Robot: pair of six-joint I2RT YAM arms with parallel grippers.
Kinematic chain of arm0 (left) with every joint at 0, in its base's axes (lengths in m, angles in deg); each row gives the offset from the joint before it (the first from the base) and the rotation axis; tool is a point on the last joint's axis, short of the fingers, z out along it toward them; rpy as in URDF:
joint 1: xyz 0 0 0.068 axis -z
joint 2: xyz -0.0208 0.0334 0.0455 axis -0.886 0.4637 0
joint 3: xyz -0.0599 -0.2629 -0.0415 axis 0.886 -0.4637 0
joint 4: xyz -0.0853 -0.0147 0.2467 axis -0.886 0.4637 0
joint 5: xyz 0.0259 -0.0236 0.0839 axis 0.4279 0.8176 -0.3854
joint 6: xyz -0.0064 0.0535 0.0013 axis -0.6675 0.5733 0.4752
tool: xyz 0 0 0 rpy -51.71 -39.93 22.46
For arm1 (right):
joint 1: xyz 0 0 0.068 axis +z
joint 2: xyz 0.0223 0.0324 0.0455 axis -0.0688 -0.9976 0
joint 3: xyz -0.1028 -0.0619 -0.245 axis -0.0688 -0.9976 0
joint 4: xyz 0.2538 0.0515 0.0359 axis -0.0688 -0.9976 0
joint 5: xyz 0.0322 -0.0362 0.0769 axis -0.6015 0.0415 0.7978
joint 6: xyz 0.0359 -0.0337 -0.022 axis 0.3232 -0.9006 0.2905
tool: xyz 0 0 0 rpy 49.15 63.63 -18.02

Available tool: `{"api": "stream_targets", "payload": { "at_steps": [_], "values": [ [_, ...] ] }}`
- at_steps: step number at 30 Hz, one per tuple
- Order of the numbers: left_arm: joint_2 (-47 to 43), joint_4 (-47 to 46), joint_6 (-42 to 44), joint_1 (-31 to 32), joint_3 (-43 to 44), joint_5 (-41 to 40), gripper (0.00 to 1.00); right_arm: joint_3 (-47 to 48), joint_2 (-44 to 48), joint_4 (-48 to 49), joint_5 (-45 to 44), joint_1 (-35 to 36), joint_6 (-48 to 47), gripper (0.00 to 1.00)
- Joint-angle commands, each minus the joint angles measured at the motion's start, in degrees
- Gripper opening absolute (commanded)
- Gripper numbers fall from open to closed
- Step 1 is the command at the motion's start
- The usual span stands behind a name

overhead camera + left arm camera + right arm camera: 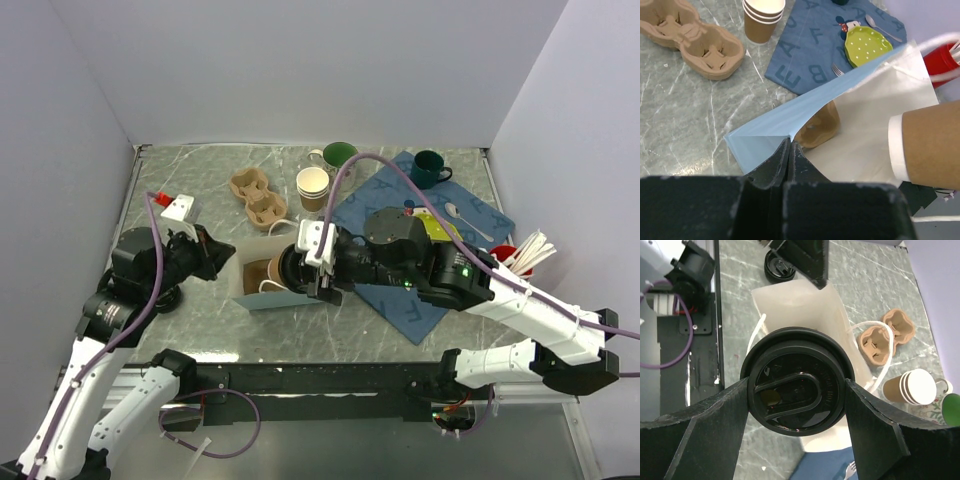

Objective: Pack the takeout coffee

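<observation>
The takeout coffee [797,382], a brown paper cup [932,145] with a black lid, is gripped by my right gripper [796,390], whose fingers [715,425] press on both sides of the lid. It hangs at the open mouth of a light blue paper bag [268,295], white inside [800,305]. My left gripper [789,145] is shut on the bag's edge at its left side [222,262]. A brown shape [820,127] lies inside the bag. From above, the cup [290,268] sits over the right part of the bag opening under my right gripper [308,265].
Behind the bag are a brown pulp cup carrier [258,198], a stack of lidless paper cups [313,188] and two green mugs [340,155] [430,168]. A blue cloth [400,200] holds a green plate [435,225] and spoon [463,215]. A loose black lid [780,267] lies left of the bag.
</observation>
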Motion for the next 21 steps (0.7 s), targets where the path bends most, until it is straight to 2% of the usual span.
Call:
{"api": "stream_targets", "payload": {
  "at_steps": [1, 4, 8, 14, 16, 18, 20, 21],
  "values": [
    [-3.3, -5.5, 1.1, 0.1, -1.3, 0.9, 0.01, -1.5, 1.0, 2.7, -5.0, 2.1, -3.9, 0.62],
    [-6.1, -9.0, 1.4, 0.1, -4.3, 2.3, 0.01, -4.0, 1.1, 5.7, -10.2, 2.6, -6.9, 0.62],
    [-5.9, -9.8, 2.2, 0.1, -5.2, 5.9, 0.01, -6.2, -0.5, 5.1, -11.1, 2.7, -10.7, 0.62],
    [-7.7, -10.8, 6.4, 0.1, -6.3, 9.8, 0.01, -15.1, 2.1, 9.0, -13.1, 4.3, -11.4, 0.61],
    [-6.9, -8.4, 7.7, 0.2, -5.6, 10.8, 0.06, -15.5, 0.9, 8.2, -14.1, 4.8, -11.5, 0.61],
    [-5.6, -6.5, 8.6, 0.2, -5.0, 10.7, 0.16, -16.6, 0.1, 7.7, -14.6, 5.5, -11.9, 0.60],
    [-5.4, -6.5, 7.9, 0.1, -4.9, 9.1, 0.23, -17.9, -0.7, 8.4, -16.6, 6.0, -12.1, 0.60],
    [-5.4, -6.3, 7.7, 0.2, -4.7, 8.9, 0.37, -18.1, -0.9, 8.5, -17.1, 6.3, -12.0, 0.60]
  ]
}}
